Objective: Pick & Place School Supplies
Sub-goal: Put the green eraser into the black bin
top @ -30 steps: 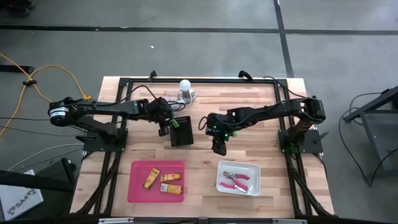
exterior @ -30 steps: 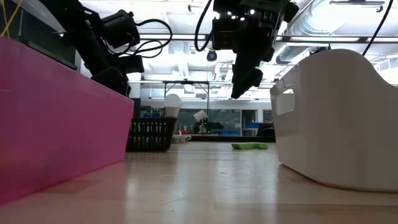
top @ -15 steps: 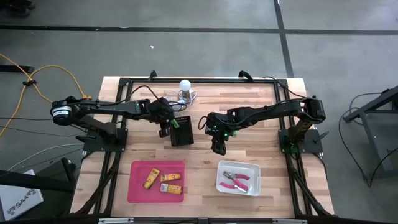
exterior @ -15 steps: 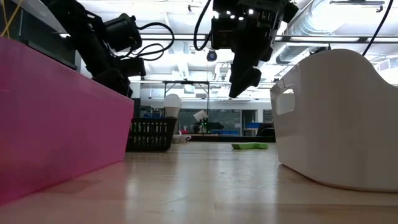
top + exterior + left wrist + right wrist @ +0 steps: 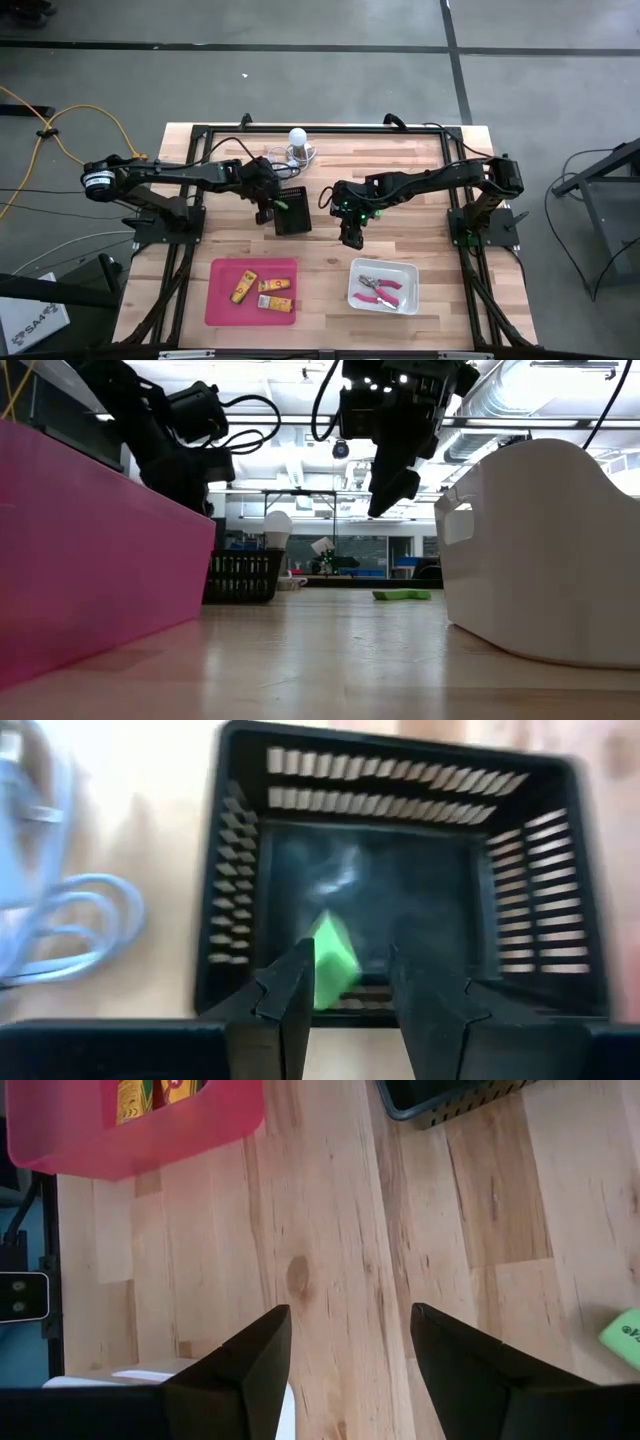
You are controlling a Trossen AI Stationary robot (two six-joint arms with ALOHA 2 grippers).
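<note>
My left gripper [image 5: 268, 208] [image 5: 350, 948] hangs open over the black ribbed box [image 5: 293, 212] [image 5: 400, 870]. A bright-green piece [image 5: 330, 960] [image 5: 281, 199] shows between its fingers, over the box's inside. My right gripper [image 5: 350, 238] [image 5: 350, 1315] is open above bare wood, holding nothing. Another green piece [image 5: 402, 595] [image 5: 625, 1335] lies flat on the table near it. Three yellow-orange pieces [image 5: 262, 292] lie in the pink tray [image 5: 220, 300]. The pink-handled tool [image 5: 378, 290] lies in the white tray [image 5: 360, 268]. My left gripper stands above the box with the green piece [image 5: 335, 945] close beside one finger [image 5: 295, 980]. Whether that finger touches the piece, I cannot tell.
A white bulb [image 5: 297, 137] with a coiled pale cord [image 5: 60, 910] sits by the table's far edge, behind the box. The pink tray [image 5: 90, 560] and white tray [image 5: 540, 550] stand near the near edge, with bare wood between them.
My left arm has shifted slightly toward the black box. My right gripper has stayed where it was.
</note>
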